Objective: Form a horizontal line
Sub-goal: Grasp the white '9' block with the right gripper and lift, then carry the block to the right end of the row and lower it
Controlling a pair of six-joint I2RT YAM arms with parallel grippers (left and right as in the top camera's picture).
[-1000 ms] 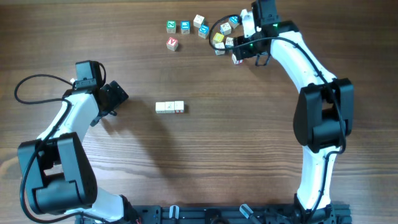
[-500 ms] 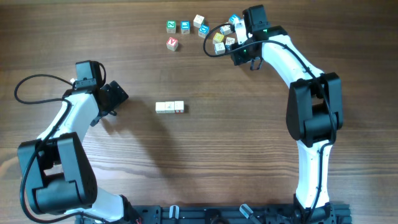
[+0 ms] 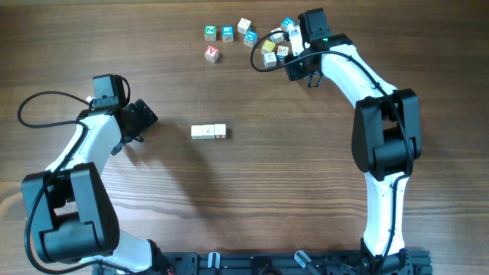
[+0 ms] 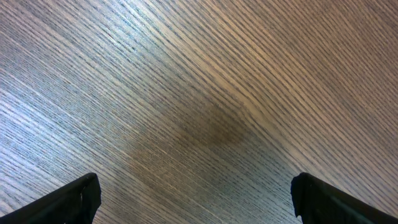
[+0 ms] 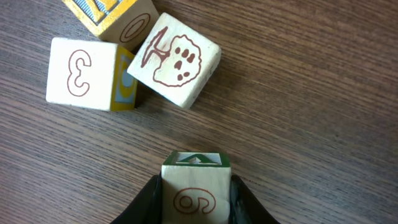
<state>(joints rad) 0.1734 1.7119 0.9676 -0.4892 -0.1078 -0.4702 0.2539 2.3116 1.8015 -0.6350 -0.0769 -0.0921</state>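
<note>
Open tabletop (image 3: 252,191) round the short row (image 3: 208,132); loose cluster (image 5: 177,59) close ahead of right pincer (image 5: 196,188) and its cube (image 5: 194,202)

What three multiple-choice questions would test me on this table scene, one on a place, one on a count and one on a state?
1. Where is the row of white cubes?
A. mid-table, between the two arms
B. among the colourful cubes
C. at the table's near edge

2. How many cubes are in the row?
A. one
B. three
C. six

3. How is the left pincer?
A. shut on a cube
B. open over bare wood
C. open around a cube

Answers:
1. A: the overhead view shows the row alone in the middle.
2. B: three pale tops sit side by side.
3. B: the left wrist view shows the fingers wide apart with only wood between them.
</note>
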